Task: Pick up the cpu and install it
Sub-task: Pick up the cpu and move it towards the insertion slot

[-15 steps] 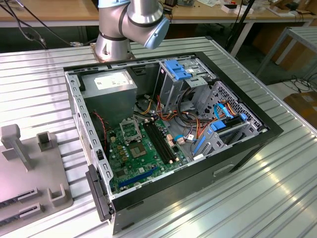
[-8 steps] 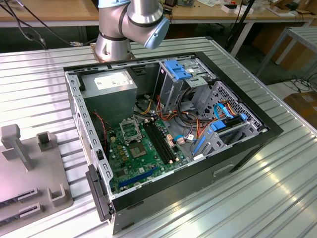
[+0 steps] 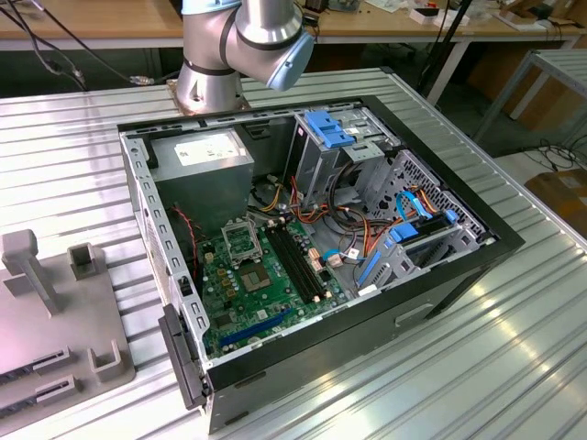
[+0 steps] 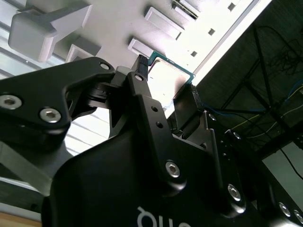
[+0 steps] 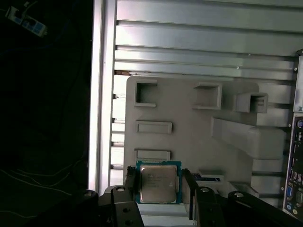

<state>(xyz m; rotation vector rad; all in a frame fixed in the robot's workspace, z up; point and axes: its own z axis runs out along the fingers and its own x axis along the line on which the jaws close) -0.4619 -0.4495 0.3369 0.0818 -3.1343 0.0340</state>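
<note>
The gripper (image 5: 158, 187) pinches the cpu (image 5: 158, 183) between its two black fingers (image 5: 129, 182), which press on two opposite side edges of the chip. In both wrist views the chip is held off the surface, with the pale grey tray (image 5: 189, 132) far behind it. The cpu is a thin flat square: a smooth, matte silver-grey metal face with a narrow green border around it. In the second wrist view the cpu (image 4: 165, 78) shows a bright, slightly shiny face. Here the gripper (image 4: 165, 90) is angular black metal with round screw heads.

The tray is a flat plastic plate with rounded corners, shallow rectangular slots and some raised blocks. It lies close to one long edge of the table (image 3: 477, 367), which is made of ribbed, shiny aluminium profiles.

In the exterior view the tray (image 3: 37, 321) is at the exterior view's left and the open black computer case (image 3: 477, 266) lies in the middle of the table. On the floor of the case is a green motherboard (image 3: 275, 302), and near its far corner is a square socket (image 3: 240, 243) with a silver metal frame. The arm (image 3: 248, 37) rises at the far edge of the table.
</note>
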